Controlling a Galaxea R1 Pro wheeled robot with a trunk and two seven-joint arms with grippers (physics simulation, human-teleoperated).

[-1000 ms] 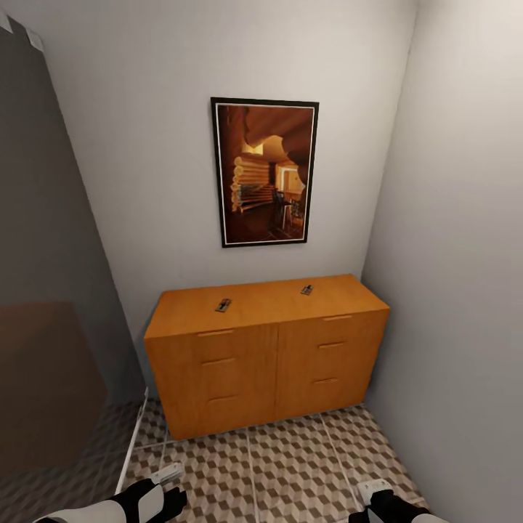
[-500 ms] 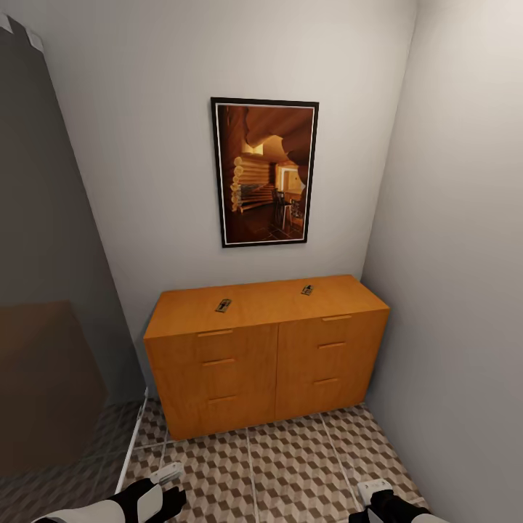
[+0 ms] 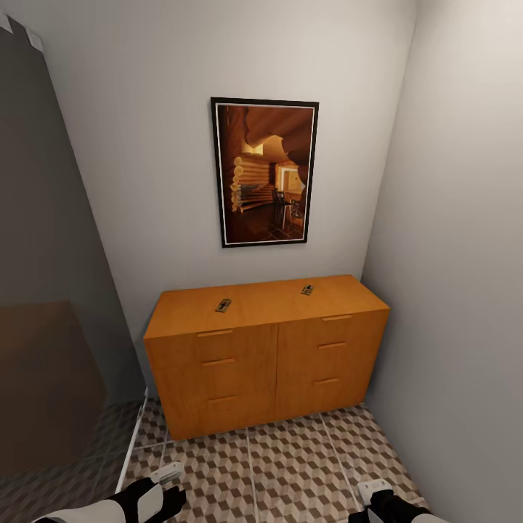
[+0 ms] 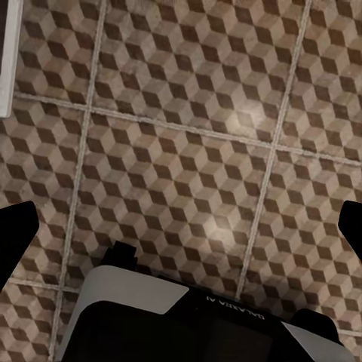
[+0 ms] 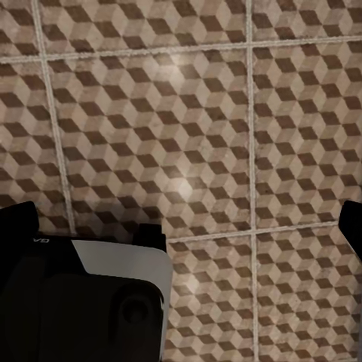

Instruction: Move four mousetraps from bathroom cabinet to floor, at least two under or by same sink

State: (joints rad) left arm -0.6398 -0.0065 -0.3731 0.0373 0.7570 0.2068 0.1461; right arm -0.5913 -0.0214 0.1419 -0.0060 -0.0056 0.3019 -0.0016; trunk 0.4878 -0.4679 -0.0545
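An orange-brown wooden cabinet (image 3: 267, 356) stands against the far wall of a narrow bathroom corner, its right end close to the side wall. It has six drawer fronts in two columns of three, each with one slim wooden bar handle. Two mousetraps lie flat on its top, well apart: the left mousetrap (image 3: 223, 306) sits near the middle of the left half, and the right mousetrap (image 3: 307, 290) sits farther back on the right half. Both are small, dark and hard to make out in detail.

Above the cabinet hangs one framed picture (image 3: 265, 173) of a warm-lit log interior. A grey panel (image 3: 43, 290) fills the left side of the head view.

The bathroom floor (image 3: 276, 472) — square tiles printed with a brown, beige and white cube pattern — runs from the cabinet's base toward the robot. At the lower edge of the head view, the left claw (image 3: 165, 481) and the right claw (image 3: 374, 491) are low over these tiles, partly cut off.

The wrist views add what the head view lacks — close looks straight down at the tiles and their pale grout lines. The left claw (image 4: 181, 226) has its dark fingertips spread to opposite edges with bare floor between, and so does the right claw (image 5: 185, 222); both are open and empty.
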